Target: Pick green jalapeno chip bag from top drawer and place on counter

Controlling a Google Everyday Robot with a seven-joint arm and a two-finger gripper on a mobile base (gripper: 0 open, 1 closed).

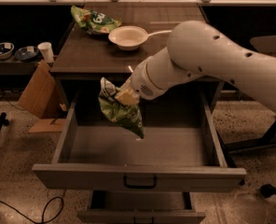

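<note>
My gripper (125, 96) is shut on the green jalapeno chip bag (120, 112), a wrinkly glossy green foil bag that hangs from it in the air above the left half of the open top drawer (138, 146). The bag's lower tip points down into the drawer. The drawer is pulled out, with a dark loop handle (140, 181) on its front panel. The dark counter (91, 55) lies behind and above the drawer. My white arm (212, 62) reaches in from the right.
On the counter are a white bowl (127, 36) and a larger flat green bag with white letters (92, 21). A lower drawer (142, 208) is partly open. A cardboard box (37, 94), a paper cup (46, 51) and floor cables (44, 211) are at the left.
</note>
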